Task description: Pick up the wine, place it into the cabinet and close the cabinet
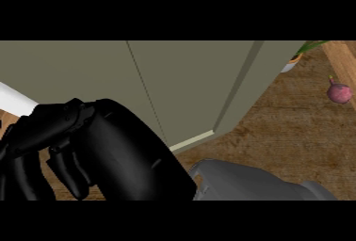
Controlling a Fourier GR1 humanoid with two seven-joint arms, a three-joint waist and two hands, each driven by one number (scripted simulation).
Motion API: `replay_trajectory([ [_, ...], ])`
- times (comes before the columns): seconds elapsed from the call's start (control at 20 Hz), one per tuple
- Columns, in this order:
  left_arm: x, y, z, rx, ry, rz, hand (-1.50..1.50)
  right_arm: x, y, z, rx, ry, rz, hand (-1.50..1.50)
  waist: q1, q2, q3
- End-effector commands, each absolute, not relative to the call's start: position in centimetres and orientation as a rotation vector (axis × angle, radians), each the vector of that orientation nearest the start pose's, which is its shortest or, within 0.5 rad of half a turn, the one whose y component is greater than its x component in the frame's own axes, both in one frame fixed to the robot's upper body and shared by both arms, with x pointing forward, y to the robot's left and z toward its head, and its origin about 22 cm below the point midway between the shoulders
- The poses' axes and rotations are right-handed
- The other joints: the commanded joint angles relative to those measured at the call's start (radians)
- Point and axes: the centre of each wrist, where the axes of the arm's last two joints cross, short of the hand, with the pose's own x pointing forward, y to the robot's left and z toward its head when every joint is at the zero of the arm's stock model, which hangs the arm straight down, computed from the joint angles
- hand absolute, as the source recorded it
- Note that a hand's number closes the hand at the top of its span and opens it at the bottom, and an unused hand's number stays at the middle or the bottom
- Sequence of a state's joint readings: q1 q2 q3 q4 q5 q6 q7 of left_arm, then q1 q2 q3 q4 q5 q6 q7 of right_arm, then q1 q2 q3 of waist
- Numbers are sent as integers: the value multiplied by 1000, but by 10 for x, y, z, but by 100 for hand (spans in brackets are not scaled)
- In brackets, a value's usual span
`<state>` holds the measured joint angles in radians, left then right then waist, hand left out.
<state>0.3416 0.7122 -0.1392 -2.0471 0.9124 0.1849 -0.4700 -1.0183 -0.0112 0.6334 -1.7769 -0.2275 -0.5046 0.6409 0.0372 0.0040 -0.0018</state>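
No wine shows in the head view. The grey-green cabinet [188, 84] fills the upper middle, and a thin seam runs between its two door fronts, which lie flush. My right hand [104, 146] looms large at the lower left, in front of the cabinet's left door. Its grey forearm [250, 183] comes in from the lower right. The fingers [68, 174] are curled round a white cylinder. The hand hides the cabinet's lower left part. My left hand is out of the picture.
A purple-pink root vegetable [339, 92] lies on the wooden counter [292, 132] at the right. A potted plant [299, 56] stands at the top right by the cabinet's corner. The white cylinder in my right hand shows at the left edge.
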Motion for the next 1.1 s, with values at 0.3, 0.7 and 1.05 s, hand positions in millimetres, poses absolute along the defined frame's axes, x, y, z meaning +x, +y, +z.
replay_trajectory([
  [0.3,158,307,93,-227,-1942,234,-150,311,23,275,277,-1889,594,150,-8,0,1],
  [0.7,168,318,89,-211,-1953,223,-150,359,9,241,303,-1836,562,150,-14,2,1],
  [1.05,164,309,92,-224,-1952,197,-150,389,-20,249,235,-1860,530,150,-9,4,1],
])
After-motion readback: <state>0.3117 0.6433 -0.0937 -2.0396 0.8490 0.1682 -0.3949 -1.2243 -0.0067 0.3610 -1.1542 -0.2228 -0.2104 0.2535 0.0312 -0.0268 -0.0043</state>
